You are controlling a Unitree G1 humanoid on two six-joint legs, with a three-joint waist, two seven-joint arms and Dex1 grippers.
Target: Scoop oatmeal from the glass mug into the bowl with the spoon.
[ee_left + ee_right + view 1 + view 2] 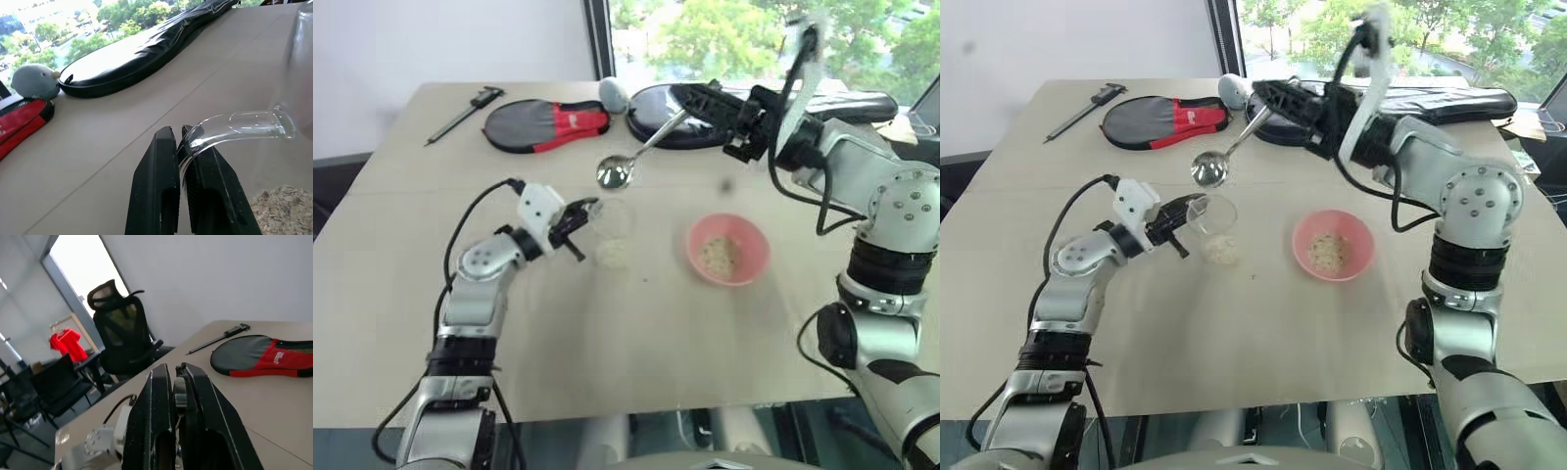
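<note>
From the head views, the left gripper [579,217] pinches the handle of the glass mug [611,231], which stands on the table [607,333] left of the bowl [728,249]. The right gripper [690,101] holds the spoon [625,164] by its handle, its bowl toward the mug. I think the spoon could bump the rim and tip the mug (it is light).

The left wrist view shows the fingers [155,186] squeezed tight on the clear handle, with beige, flaky oatmeal [283,208] low in the mug.

In the right wrist view, the fingers [154,431] are shut on the thin handle.
</note>
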